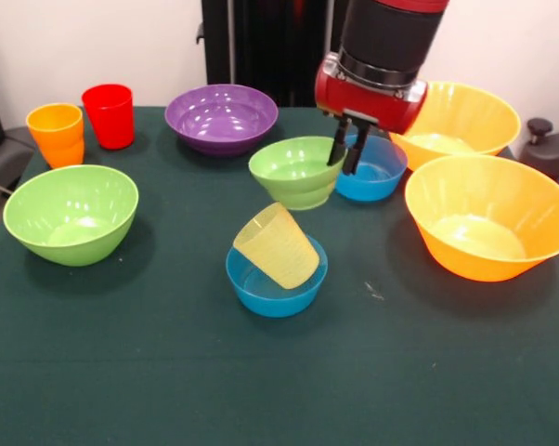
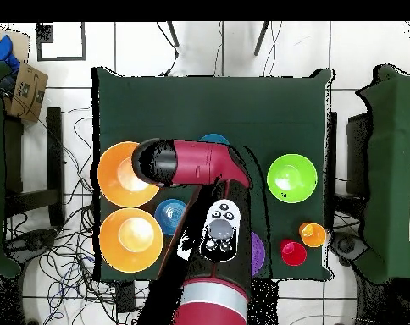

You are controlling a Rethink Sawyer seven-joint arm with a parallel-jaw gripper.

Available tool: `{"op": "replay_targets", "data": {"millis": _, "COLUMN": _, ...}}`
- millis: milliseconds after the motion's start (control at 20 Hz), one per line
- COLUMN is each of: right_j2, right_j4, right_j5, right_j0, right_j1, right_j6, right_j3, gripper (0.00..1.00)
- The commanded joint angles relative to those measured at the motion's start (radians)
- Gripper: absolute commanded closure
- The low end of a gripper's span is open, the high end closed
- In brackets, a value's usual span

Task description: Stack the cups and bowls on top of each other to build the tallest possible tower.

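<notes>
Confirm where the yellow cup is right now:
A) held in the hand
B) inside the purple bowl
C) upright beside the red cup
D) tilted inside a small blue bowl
D: the yellow cup leans tilted inside the near small blue bowl, apart from the hand.

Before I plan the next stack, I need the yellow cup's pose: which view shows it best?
The front view: the yellow cup lies tilted in the near small blue bowl. In the overhead view the arm hides the cup; only a sliver of that bowl shows.
</notes>
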Motion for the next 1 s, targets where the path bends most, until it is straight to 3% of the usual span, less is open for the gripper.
{"op": "replay_targets", "data": {"millis": 50, "right_j2": 0.063, "right_j4": -0.004, "right_j5": 0.014, "right_j0": -0.075, "right_j1": -0.093, "right_j6": 0.019, "right_j3": 0.179, "gripper": 1.0}}
{"op": "replay_targets", "data": {"millis": 200, "right_j2": 0.101, "right_j4": 0.008, "right_j5": -0.017, "right_j0": -0.124, "right_j1": -0.137, "right_j6": -0.016, "right_j3": 0.257, "gripper": 1.0}}
{"op": "replay_targets", "data": {"millis": 450, "right_j2": 0.163, "right_j4": 0.003, "right_j5": -0.011, "right_j0": -0.223, "right_j1": -0.153, "right_j6": -0.08, "right_j3": 0.302, "gripper": 1.0}}
{"op": "replay_targets", "data": {"millis": 850, "right_j2": 0.206, "right_j4": -0.041, "right_j5": 0.072, "right_j0": -0.28, "right_j1": -0.136, "right_j6": -0.114, "right_j3": 0.224, "gripper": 1.0}}
{"op": "replay_targets", "data": {"millis": 1000, "right_j2": 0.302, "right_j4": -0.012, "right_j5": -0.032, "right_j0": -0.353, "right_j1": -0.136, "right_j6": -0.156, "right_j3": 0.267, "gripper": 1.0}}
